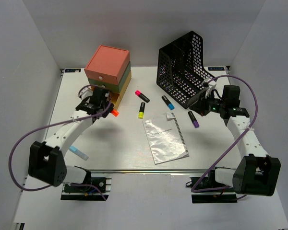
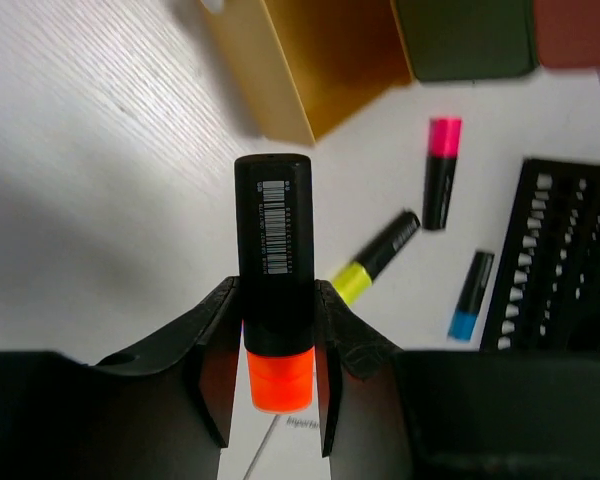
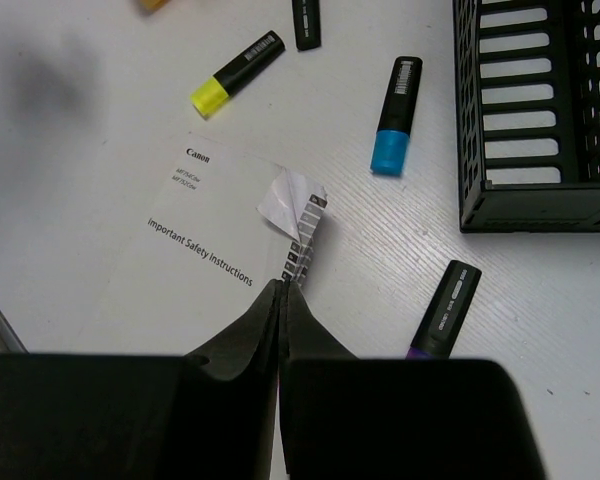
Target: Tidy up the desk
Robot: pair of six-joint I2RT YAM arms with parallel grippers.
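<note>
The white desk (image 1: 120,155) is pictured from above, enclosed by plain white walls, with a metal rail (image 1: 149,170) running along its near edge. Scattered over its middle are a pink highlighter (image 1: 142,95), a yellow highlighter (image 1: 141,110), a blue highlighter (image 1: 168,102) and a purple highlighter (image 1: 193,119). A Canon safety instructions booklet (image 1: 164,138) is laid flat just near of them, one far corner curled up. A stacked pink, green and yellow drawer box (image 1: 108,67) is set at the far left and a black mesh file holder (image 1: 182,67) at the far right. An orange highlighter (image 2: 275,240) is clamped between the fingers of the left gripper (image 2: 278,330), orange cap away from the wrist, just beside the box's yellow bottom tier. The right gripper (image 3: 281,300), close to the file holder and the purple highlighter, is shown with its fingers pressed together and nothing between them
</note>
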